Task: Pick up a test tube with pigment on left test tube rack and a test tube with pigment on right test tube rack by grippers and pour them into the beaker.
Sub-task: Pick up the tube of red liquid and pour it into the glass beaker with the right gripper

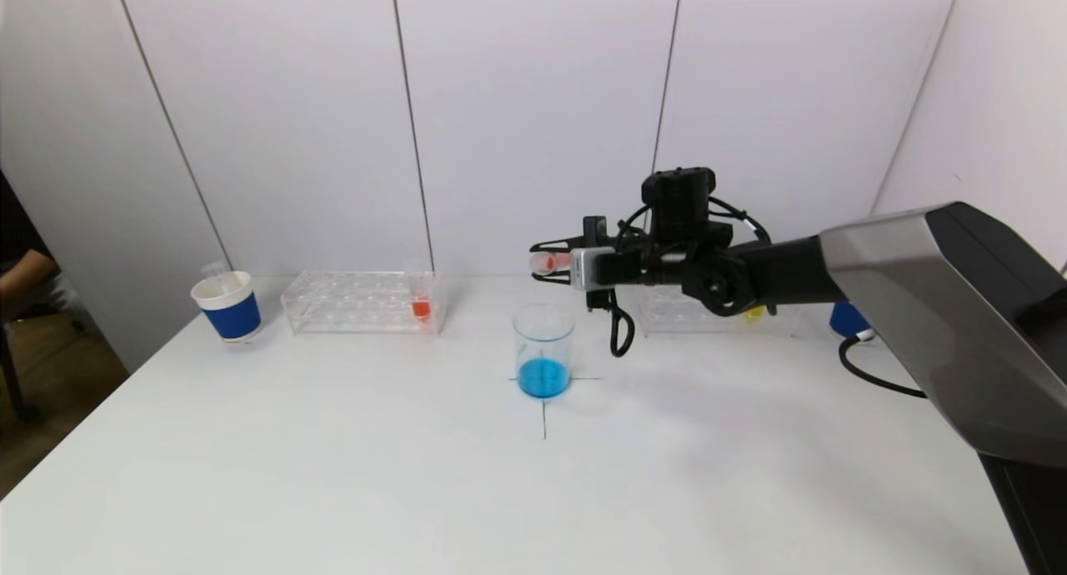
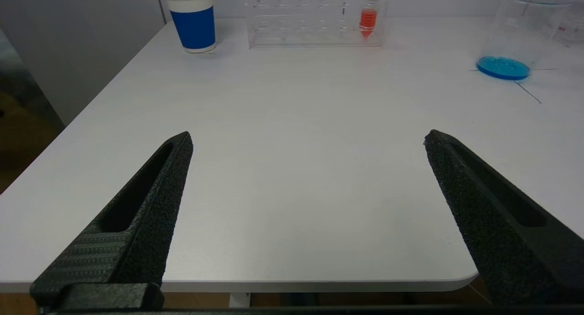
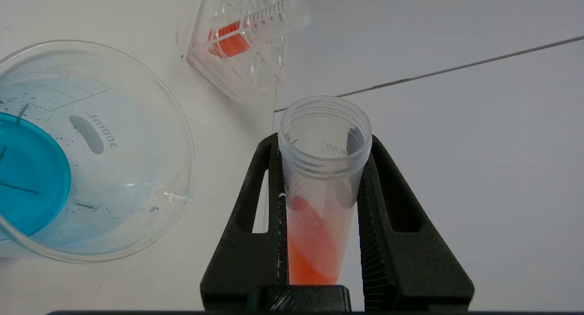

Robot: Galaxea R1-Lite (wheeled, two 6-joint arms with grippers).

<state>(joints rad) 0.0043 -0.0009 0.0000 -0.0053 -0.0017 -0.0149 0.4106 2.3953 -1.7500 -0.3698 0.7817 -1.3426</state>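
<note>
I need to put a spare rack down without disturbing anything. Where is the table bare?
The whole near half of the table, in front of the beaker, is bare. Another patch lies between the left rack and the beaker. It is crowded at the back right, where the right gripper holds a tube to the left of the right rack.

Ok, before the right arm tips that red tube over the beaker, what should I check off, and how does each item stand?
1. Right gripper clamps the test tube: ok.
2. Tube uncapped, red pigment inside: ok.
3. Tube mouth over the beaker: not ok; in the right wrist view the mouth sits beside the rim, not above it.
4. Beaker upright on its cross mark, blue liquid at the bottom: ok.
5. Left gripper open, low near the table's near edge, away from the beaker: ok.
6. Left rack has its own red tube in place: ok.
</note>
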